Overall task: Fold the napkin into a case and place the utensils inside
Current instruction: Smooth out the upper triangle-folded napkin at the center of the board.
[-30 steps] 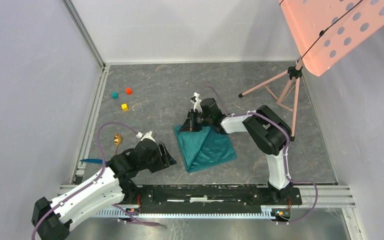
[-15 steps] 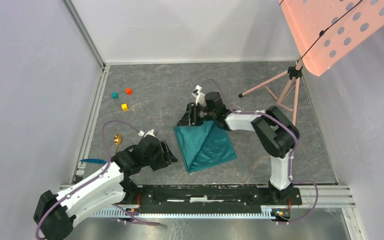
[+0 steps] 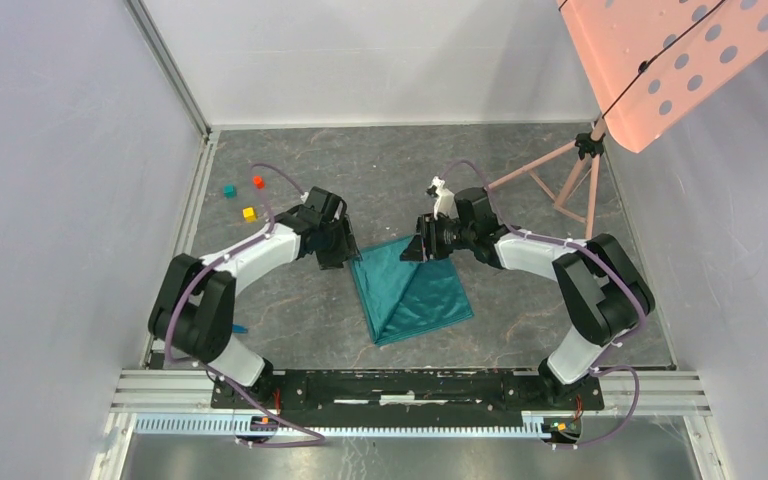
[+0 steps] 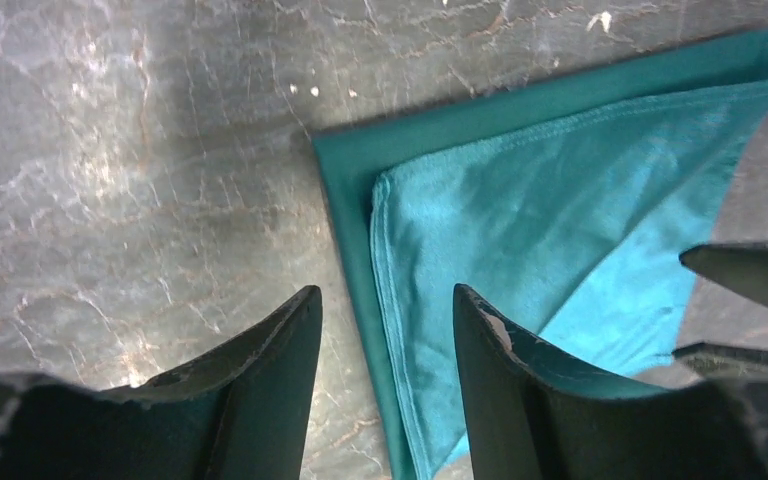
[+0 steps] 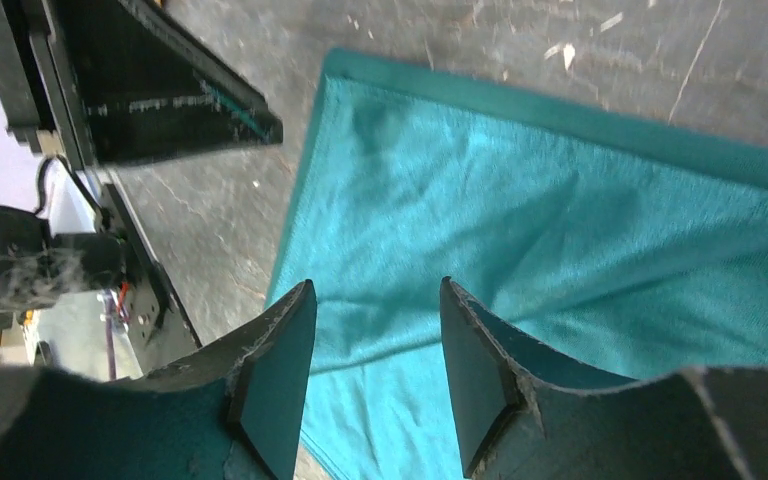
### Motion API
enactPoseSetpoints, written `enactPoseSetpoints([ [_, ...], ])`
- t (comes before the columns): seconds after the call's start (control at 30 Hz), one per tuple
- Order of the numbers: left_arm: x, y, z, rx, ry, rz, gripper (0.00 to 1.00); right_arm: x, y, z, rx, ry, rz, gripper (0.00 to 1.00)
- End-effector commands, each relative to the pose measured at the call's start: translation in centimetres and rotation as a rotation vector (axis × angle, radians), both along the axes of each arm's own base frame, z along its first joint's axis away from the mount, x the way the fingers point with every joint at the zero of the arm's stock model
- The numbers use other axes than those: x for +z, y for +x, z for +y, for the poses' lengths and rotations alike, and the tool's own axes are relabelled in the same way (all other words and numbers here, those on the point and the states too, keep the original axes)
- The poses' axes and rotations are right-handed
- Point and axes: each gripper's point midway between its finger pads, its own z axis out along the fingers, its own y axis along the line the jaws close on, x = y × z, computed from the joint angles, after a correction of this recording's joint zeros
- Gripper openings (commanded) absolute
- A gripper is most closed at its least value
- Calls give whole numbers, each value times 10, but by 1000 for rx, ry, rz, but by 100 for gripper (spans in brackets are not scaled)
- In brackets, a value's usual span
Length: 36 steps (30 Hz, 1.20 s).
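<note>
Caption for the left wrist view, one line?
Open left gripper poised over the corner of the folded teal napkin on the grey table.

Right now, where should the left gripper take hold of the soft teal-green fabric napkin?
Probably at its far left corner, from above and from the left. The teal-green napkin lies flat, two layers thick there, and that edge runs between the open jaws of the left gripper.

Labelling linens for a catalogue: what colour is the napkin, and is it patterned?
The napkin is plain teal-green with no pattern. It shows best in the left wrist view.
</note>
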Motion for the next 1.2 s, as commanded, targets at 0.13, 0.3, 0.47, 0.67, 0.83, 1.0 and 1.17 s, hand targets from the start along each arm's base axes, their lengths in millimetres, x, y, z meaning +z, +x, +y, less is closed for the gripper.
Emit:
enactPoseSetpoints([
  [0.13,-17,25,6,-75,121,-9,52,-4,3,-5,29,-40,-52,53],
  [0.3,-27,35,2,-73,128,6,49,-7,7,-3,29,-42,-47,52],
  [0.47,-36,38,5,-68,146,17,45,-12,19,-3,4,-55,-53,52],
  [0.67,-40,38,7,-66,149,21,32,-15,43,-9,-53,-38,-29,47],
  [0.83,-39,37,6,-67,134,16,29,-16,59,-17,-87,-42,-25,47],
  [1.0,-40,37,5,-72,130,18,30,-10,67,-16,-94,-13,-33,46],
  [1.17,-42,34,8,-68,139,21,30,-18,75,-20,-134,32,-3,44],
])
